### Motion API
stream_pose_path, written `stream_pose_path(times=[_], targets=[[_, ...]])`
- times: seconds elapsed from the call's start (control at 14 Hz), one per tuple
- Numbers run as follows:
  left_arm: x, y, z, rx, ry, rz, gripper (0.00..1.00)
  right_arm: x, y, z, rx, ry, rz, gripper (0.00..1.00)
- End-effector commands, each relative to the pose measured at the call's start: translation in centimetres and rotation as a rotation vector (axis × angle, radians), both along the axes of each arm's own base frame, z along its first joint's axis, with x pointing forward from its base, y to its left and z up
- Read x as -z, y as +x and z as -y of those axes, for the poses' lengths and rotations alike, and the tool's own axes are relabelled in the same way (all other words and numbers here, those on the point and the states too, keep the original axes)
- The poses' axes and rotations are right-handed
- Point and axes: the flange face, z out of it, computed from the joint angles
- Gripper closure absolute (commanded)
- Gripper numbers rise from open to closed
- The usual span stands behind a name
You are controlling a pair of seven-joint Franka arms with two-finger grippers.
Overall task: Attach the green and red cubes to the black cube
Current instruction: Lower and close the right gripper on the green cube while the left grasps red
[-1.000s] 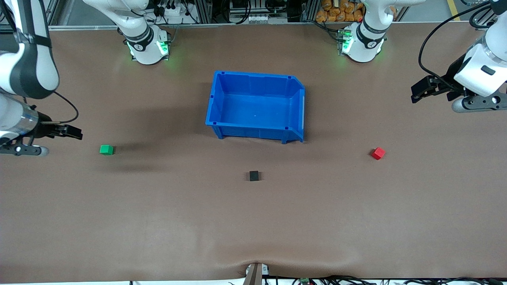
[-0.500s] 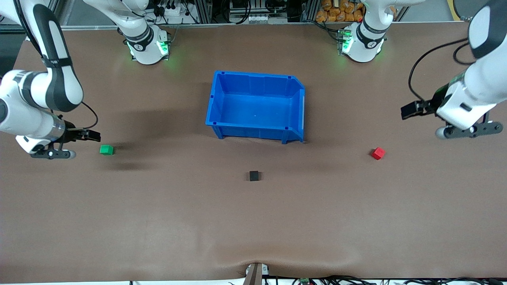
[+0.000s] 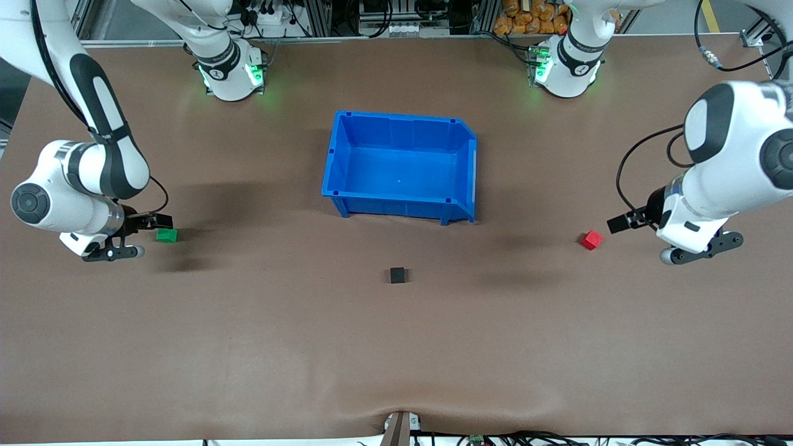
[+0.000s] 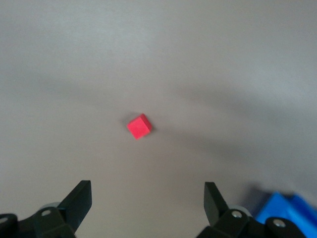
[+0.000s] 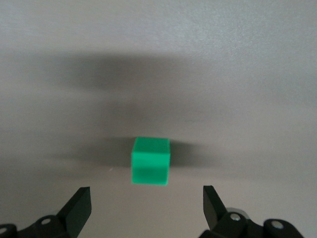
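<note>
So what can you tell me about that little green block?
The green cube is a tiny, plain, bright green block with flat faces and sharp edges, smooth like plastic. It sits flat on the brown table toward the right arm's end, apart from the black cube and blue bin. Nothing grips it. The right claw is close beside it, fingers wide open, with the cube ahead of the gap.

Black cube [image 3: 397,275] between two cubes, nearer the camera than bin [image 3: 347,204].
</note>
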Motion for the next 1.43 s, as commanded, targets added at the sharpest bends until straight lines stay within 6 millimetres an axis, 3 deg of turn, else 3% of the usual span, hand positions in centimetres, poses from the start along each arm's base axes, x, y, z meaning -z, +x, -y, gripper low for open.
stream_pose_path(times=[0.0,0.21,0.43,0.5,0.57,0.71,0.86,0.93,1.0,1.14,1.36], targets=[[2.7,-1.4,-0.8,-0.115,0.019,0.03,0.0,1.7,0.1,0.4,-0.017,0.009,-0.005,0.0],[6.2,-1.2,-0.7,-0.213,0.025,0.019,0.0,4.1,-0.2,0.4,-0.016,0.012,-0.012,0.0],[9.5,-0.8,-0.7,-0.329,0.035,-0.003,0.0,4.7,-0.7,0.2,-0.002,0.015,-0.025,0.0],[10.2,-0.6,-0.7,-0.367,0.037,-0.001,0.0,4.8,-0.7,0.1,0.001,0.015,-0.026,0.06],[11.2,-0.4,-0.7,-0.426,0.04,0.004,0.0,4.8,-0.7,0.1,0.013,0.012,-0.028,0.25],[12.6,-0.3,-1.0,-0.498,0.045,0.007,0.0,4.7,-0.7,0.0,0.03,0.008,-0.028,0.46],[13.9,-0.7,-3.2,-0.532,0.043,0.012,0.0,4.6,-0.5,0.0,0.033,0.006,-0.023,0.7],[14.8,-1.2,-3.8,-0.534,0.043,0.028,0.0,4.5,-0.4,-0.1,0.043,0.003,-0.022,0.94],[16.0,-1.8,-4.2,-0.512,0.058,0.05,0.0,4.3,-0.4,0.0,0.048,0.002,-0.019,1.0],[18.0,-2.3,-6.5,-0.506,0.082,0.073,0.0,4.1,-0.4,-0.3,0.042,0.003,-0.023,1.0],[19.3,-2.4,-6.8,-0.518,0.082,0.056,0.0,4.1,-0.2,-1.0,0.01,0.007,-0.023,1.0]])
